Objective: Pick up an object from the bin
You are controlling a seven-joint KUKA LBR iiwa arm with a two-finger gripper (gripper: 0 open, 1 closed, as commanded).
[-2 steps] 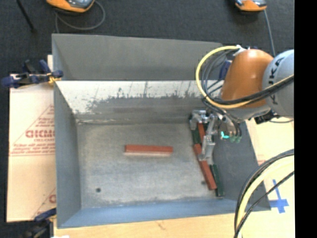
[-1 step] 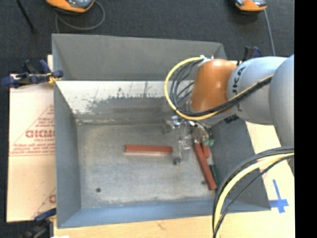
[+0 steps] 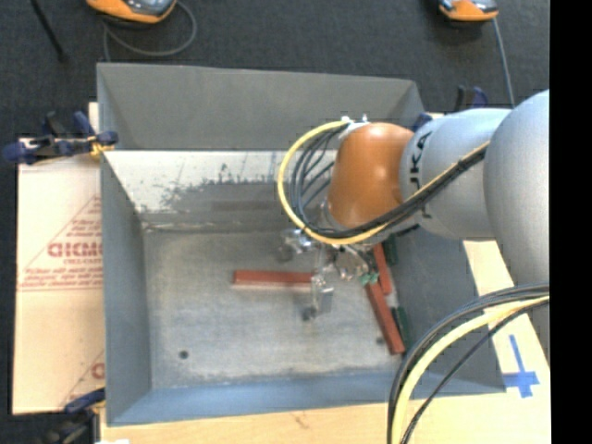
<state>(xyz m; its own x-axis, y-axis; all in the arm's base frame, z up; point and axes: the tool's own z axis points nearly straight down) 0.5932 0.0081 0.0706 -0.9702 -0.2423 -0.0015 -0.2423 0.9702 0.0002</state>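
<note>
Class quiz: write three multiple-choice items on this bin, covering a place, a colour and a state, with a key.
1. In the bin, the gripper is: A in the near left corner; B at the right end of the mid-floor stick; C against the far wall.
2. That stick is: A blue; B yellow; C red-brown.
3. The second stick, by the right wall: A lies down; B stands on end; C hangs in the air.
Key: 1 B, it sits at that stick's right end; 2 C, reddish brown against the grey floor; 3 A, it lies slanted along the wall's foot.
</note>
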